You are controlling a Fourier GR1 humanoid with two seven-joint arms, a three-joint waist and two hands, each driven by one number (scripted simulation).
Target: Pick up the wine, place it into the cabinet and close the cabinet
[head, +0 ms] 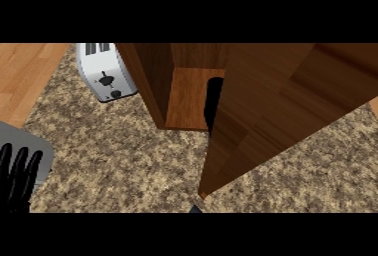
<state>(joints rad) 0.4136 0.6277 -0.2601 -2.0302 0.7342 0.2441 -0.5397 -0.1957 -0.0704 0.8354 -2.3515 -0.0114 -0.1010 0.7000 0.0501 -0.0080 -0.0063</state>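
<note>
The wooden cabinet (159, 75) stands on the counter at the top middle. Its door (280, 115) is swung partway out and covers most of the opening. In the gap between the cabinet's side wall and the door's edge shows a dark upright shape, the wine bottle (214, 102), standing on the cabinet's floor (188, 100). The door hides most of it. My left hand (18, 175) rests at the lower left edge, fingers straight and pointing up, holding nothing. My right hand does not show; only a small dark tip (196, 209) peeks in at the bottom edge under the door's corner.
A silver toaster (107, 70) stands to the left of the cabinet, close to its side wall. The speckled granite counter (125, 155) stretches across the middle and lower part. A wooden floor (22, 80) lies beyond the counter's left edge.
</note>
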